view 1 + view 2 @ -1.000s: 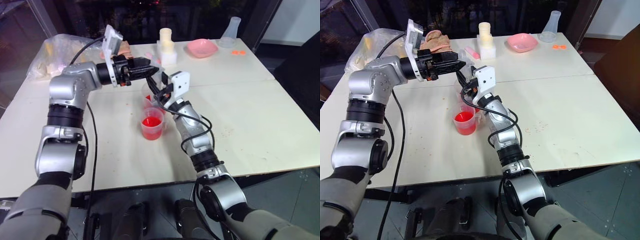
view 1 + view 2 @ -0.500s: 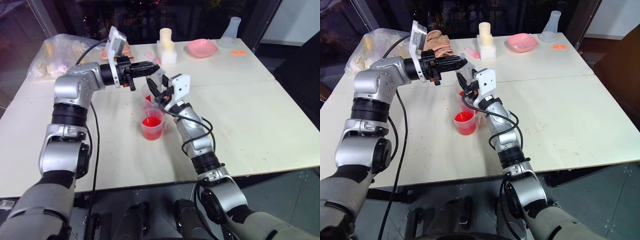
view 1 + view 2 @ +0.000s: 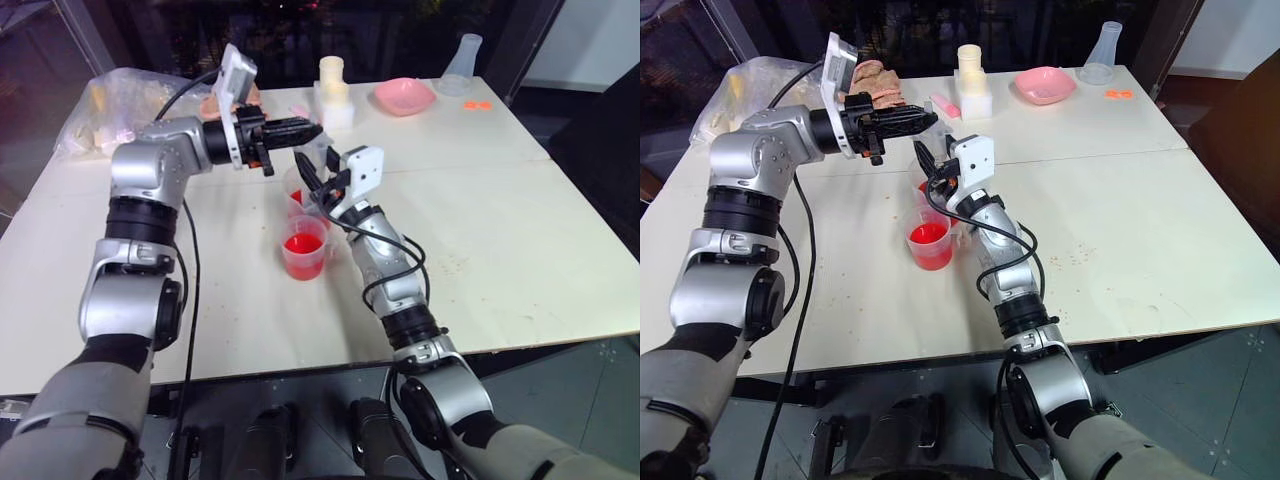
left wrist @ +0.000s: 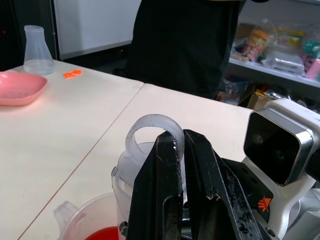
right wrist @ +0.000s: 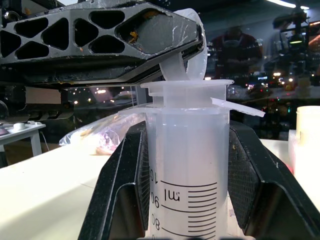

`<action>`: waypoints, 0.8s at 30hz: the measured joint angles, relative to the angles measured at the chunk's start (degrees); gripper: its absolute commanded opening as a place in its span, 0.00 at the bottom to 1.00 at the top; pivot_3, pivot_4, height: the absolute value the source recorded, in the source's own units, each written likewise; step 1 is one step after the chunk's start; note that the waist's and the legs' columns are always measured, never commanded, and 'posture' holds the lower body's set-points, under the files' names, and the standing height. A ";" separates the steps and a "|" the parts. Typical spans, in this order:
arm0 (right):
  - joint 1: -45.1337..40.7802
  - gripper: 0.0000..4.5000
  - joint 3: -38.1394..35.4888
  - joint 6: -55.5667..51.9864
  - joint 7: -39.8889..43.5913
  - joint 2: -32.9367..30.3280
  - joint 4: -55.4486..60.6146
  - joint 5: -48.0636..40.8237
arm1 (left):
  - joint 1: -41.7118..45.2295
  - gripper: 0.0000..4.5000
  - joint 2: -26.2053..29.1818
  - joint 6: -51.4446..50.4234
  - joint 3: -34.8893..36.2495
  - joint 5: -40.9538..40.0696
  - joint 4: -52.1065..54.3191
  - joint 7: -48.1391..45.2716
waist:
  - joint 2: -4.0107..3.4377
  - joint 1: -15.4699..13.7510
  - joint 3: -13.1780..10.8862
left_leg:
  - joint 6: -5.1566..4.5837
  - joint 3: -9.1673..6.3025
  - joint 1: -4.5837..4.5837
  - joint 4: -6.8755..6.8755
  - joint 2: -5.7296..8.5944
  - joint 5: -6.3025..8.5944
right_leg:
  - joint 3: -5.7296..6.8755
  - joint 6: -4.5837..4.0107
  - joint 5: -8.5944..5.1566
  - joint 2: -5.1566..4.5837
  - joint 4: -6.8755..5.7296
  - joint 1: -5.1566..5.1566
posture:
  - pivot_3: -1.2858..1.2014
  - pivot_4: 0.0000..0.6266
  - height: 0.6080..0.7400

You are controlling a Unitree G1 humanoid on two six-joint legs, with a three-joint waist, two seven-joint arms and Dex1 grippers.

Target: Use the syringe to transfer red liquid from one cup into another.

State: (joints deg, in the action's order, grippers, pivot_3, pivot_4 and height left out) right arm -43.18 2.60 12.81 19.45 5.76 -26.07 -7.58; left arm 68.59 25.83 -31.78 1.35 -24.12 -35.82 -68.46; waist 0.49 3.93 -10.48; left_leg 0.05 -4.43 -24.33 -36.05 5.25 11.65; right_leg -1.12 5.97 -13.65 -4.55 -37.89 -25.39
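The clear syringe stands upright with its printed scale facing the right wrist view. My right gripper is shut around its barrel. My left gripper reaches in level from the left and is shut on the ring of the plunger at the syringe's top. Below them, near the table's middle, are two clear cups. The taller rear cup sits under the syringe, whose tip is hidden. The shorter front cup holds red liquid. Red also shows in the rear cup.
Along the table's far edge stand a pink bowl, a clear conical flask, a cream block stack, a pink marker and a crumpled plastic bag. Small orange bits lie near the flask.
My left gripper's fingers have closed on the plunger ring, and that arm's elbow has shifted a little. The right gripper and syringe have stayed put.
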 measured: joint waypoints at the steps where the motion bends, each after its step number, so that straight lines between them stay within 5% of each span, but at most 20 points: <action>1: -0.01 0.32 -0.03 0.17 -0.02 0.06 0.00 0.00 | 0.14 0.01 0.03 -0.07 0.00 0.00 0.00 0.00 | 0.00 0.00 0.00 | 0.00 0.00 0.00 0.00 0.00 0.00 | 0.00 0.00 0.00 0.00 0.00 0.00 | 0.52 0.24 1.00; 24: -7.08 0.32 -0.97 12.51 0.17 1.38 -18.96 0.08 | 1.22 0.01 2.11 -2.52 0.03 0.78 1.14 2.63 | 0.00 0.06 0.00 | 0.01 0.00 0.01 0.00 0.00 0.00 | 0.00 0.00 0.00 0.01 -0.03 -0.01 | 0.52 0.24 1.00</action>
State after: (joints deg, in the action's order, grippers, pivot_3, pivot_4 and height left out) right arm -50.25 1.63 25.32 19.62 7.14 -45.03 -7.51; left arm 69.81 27.93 -34.30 1.38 -23.33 -34.68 -65.83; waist 0.49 3.99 -10.47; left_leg 0.06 -4.43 -24.32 -36.05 5.25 11.65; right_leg -1.12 5.97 -13.65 -4.54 -37.93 -25.40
